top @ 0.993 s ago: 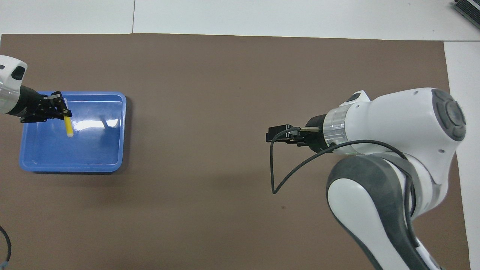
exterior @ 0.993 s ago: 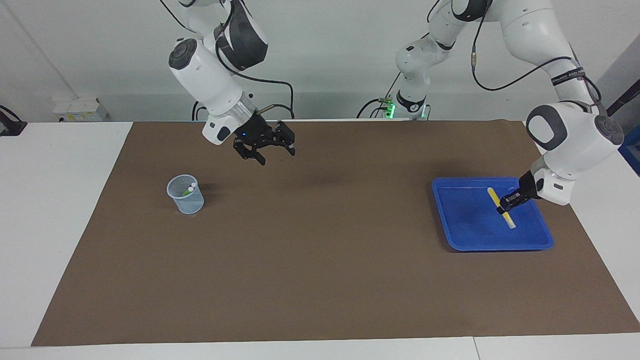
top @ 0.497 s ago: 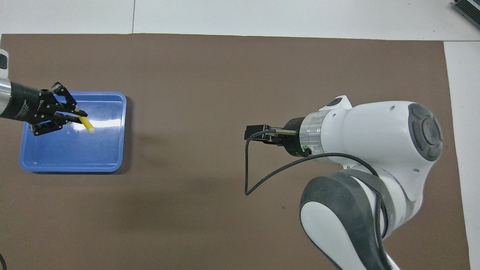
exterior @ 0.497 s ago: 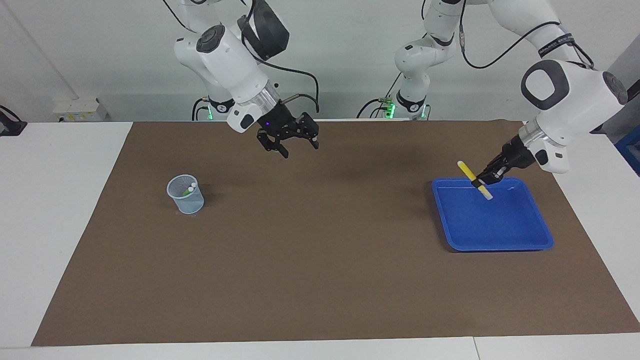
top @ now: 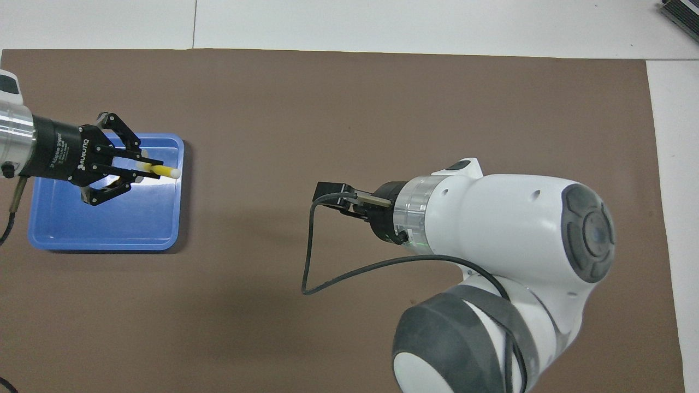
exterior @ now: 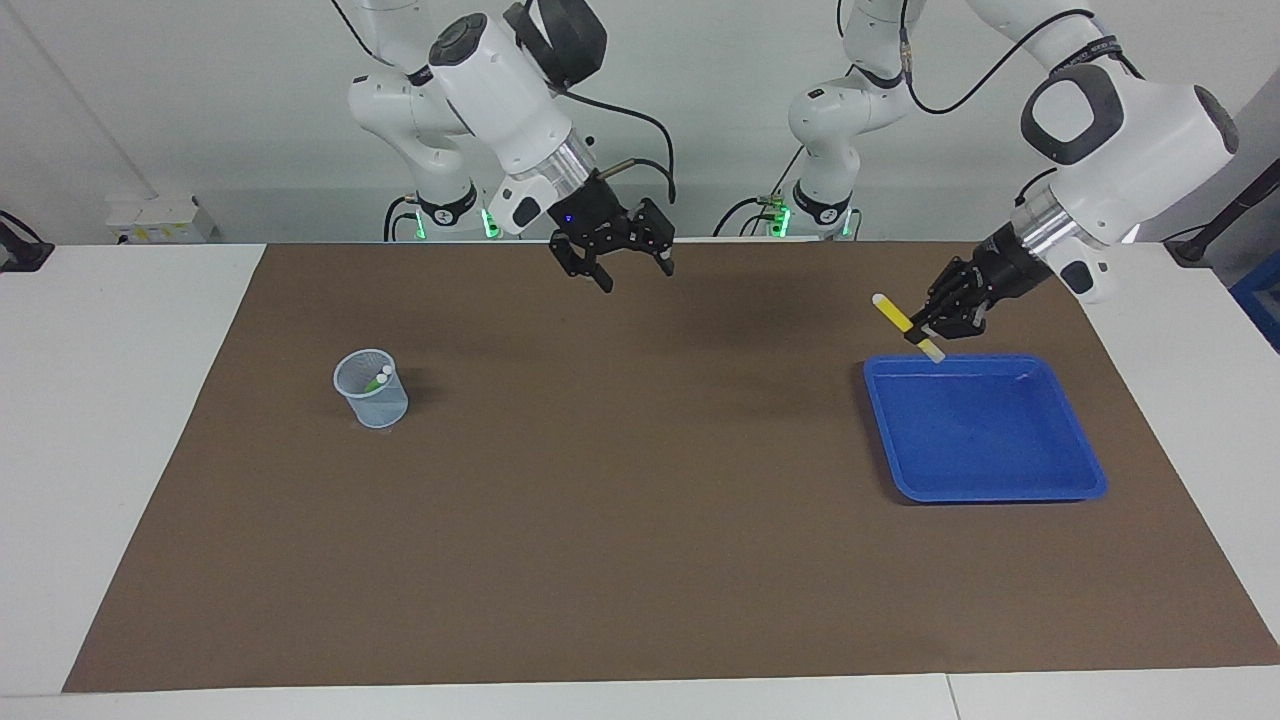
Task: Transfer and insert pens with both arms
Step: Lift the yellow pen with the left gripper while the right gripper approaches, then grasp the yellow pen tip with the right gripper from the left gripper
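The left gripper [exterior: 925, 328] hangs above the edge of the blue tray [exterior: 985, 470] that lies nearest the middle of the mat, its jaws closed on the yellow pen [exterior: 904, 320], which it grips close to one pale end so that most of the barrel slants up and out toward the middle of the worktop [exterior: 640, 560]. The right gripper [exterior: 628, 262] hovers over the brown mat with its jaws spread wide and nothing between them, not far from the mesh cup [exterior: 371, 388], which stands at the right arm's end and already holds pens whose pale tips show at the rim. The step in hand looks like carrying the pen to a handover. To do it well, the left arm should bring the free length of the barrel level and square to the open jaws, and the right gripper should take it well clear of the left fingertips; only once that second grip is firm should the first let go, or the slim pen may swing or drop. The facing view shows how high both grippers ride above the mat and the spread of the right jaws, which the overhead view hides beneath the right arm's bulky wrist. The overhead view, in turn, shows the left gripper [top: 123, 168] and the pen [top: 161, 171] lying over the tray's [top: 104, 237] edge.
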Controlling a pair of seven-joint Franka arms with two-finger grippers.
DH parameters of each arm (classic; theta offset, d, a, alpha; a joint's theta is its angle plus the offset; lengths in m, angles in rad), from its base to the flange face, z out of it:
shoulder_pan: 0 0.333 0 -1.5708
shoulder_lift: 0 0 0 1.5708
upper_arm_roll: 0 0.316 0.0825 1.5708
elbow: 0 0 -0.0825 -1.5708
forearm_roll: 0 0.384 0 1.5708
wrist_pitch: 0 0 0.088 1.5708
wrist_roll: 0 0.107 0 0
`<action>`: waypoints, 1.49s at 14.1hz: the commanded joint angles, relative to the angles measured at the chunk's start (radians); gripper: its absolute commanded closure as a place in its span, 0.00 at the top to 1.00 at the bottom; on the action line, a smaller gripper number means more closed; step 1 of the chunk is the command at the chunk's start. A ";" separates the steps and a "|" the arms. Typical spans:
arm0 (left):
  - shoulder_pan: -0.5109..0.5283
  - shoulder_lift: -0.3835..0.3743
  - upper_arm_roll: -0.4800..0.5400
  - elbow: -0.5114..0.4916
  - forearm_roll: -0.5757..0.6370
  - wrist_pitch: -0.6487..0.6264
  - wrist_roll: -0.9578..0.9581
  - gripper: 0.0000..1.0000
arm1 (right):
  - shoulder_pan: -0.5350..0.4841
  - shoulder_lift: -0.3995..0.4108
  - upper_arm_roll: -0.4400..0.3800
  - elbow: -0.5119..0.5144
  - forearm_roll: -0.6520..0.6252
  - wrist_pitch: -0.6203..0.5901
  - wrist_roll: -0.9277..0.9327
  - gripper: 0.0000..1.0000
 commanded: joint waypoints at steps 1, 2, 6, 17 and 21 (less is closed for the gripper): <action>-0.037 -0.057 0.013 -0.060 -0.075 -0.003 -0.115 0.00 | -0.008 -0.003 0.052 -0.005 0.038 0.097 0.118 1.00; -0.050 -0.065 0.013 -0.066 -0.090 -0.003 -0.142 0.00 | 0.027 0.001 0.059 -0.004 0.039 0.142 0.158 1.00; -0.095 -0.092 0.014 -0.105 -0.139 0.007 -0.218 0.00 | 0.113 0.006 0.057 -0.005 0.025 0.243 0.152 1.00; -0.132 -0.129 0.013 -0.161 -0.190 -0.006 -0.265 0.00 | 0.152 0.138 0.057 0.131 -0.214 0.220 0.052 1.00; -0.138 -0.140 0.013 -0.172 -0.198 -0.004 -0.281 0.00 | 0.163 0.169 0.056 0.144 -0.220 0.225 0.058 0.90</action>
